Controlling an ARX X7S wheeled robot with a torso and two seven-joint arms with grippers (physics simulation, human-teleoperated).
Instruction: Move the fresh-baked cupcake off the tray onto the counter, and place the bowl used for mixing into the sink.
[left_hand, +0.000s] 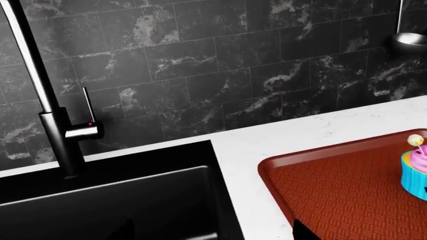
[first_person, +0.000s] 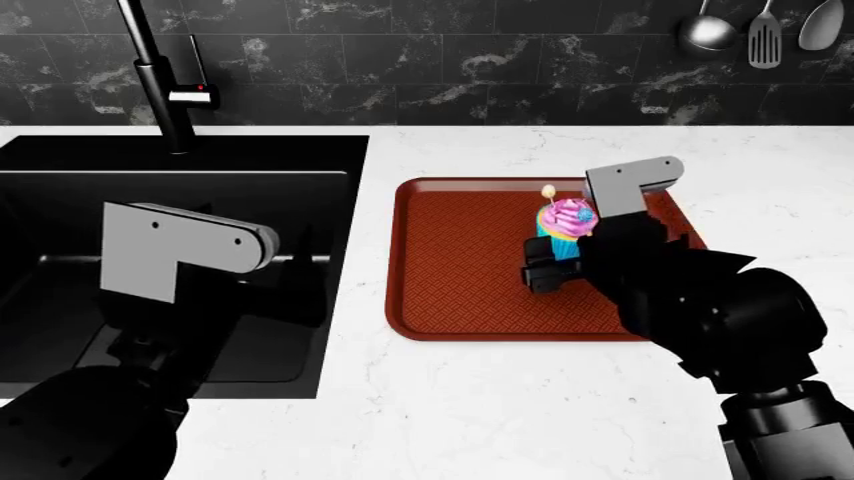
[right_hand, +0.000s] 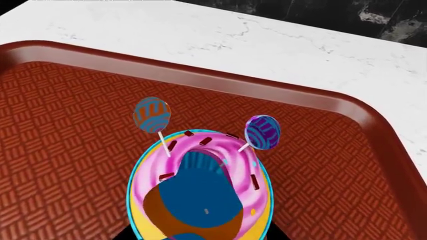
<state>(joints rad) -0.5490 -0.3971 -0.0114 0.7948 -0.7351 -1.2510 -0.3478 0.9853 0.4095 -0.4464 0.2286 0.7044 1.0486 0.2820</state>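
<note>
Red-brown and cross-hatched, the tray lies flat on the white marble counter, just beside the black sink, with a strip of counter between them. We see the cupcake standing upright on the tray, toward its far right part, two ball toppers on sticks rising from its pink frosting. Our right gripper sits right at the cupcake's near side; whether its jaws are open or closed on the cupcake we cannot tell, as the arm hides them. Our left gripper hangs over the sink basin, its jaws also hidden from us. A tall black faucet stands at the sink's far edge. Behind the counter runs a dark marbled tile wall, where a ladle and other utensils hang at the right. We find no bowl in view.
</note>
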